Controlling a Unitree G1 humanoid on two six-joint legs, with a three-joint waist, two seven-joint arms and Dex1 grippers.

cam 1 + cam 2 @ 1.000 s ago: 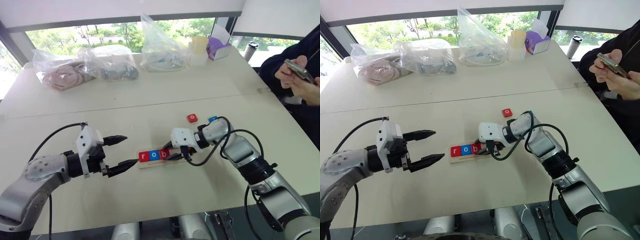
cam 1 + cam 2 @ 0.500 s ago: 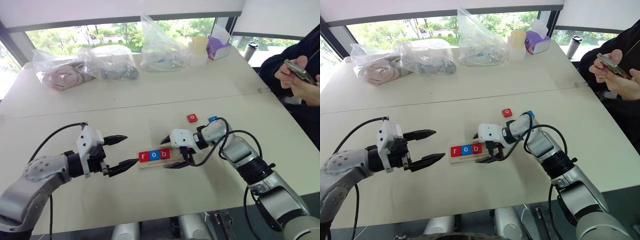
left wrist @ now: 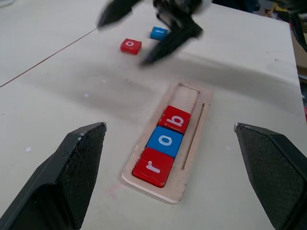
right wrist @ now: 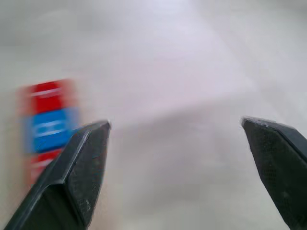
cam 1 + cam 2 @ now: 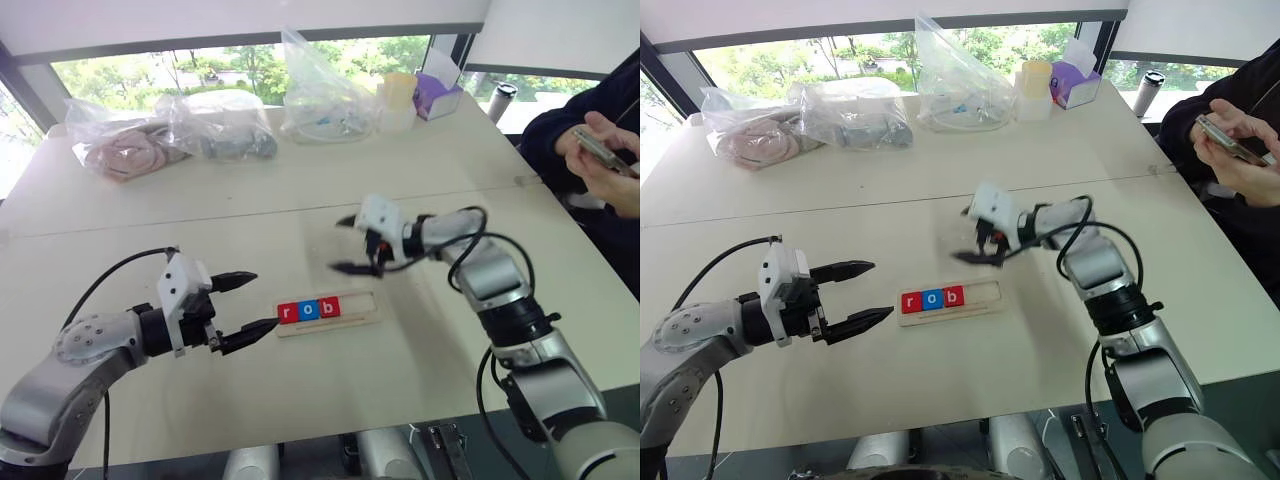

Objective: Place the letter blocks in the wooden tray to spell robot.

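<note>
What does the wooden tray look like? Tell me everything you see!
The wooden tray is a long, thin strip of pale wood lying flat on the white table, between the two robot arms. It has a shallow slot down its middle and a thin groove along one side. Three tiles sit in the slot in a row: a red r, a blue o and a red b. The rest of the slot is bare wood. No claw touches the tray.

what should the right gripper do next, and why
Probably drop onto the red o block and pinch it. The wooden tray holds r, o, b with two slots bare, and the right gripper hangs open and empty above the table.
</note>
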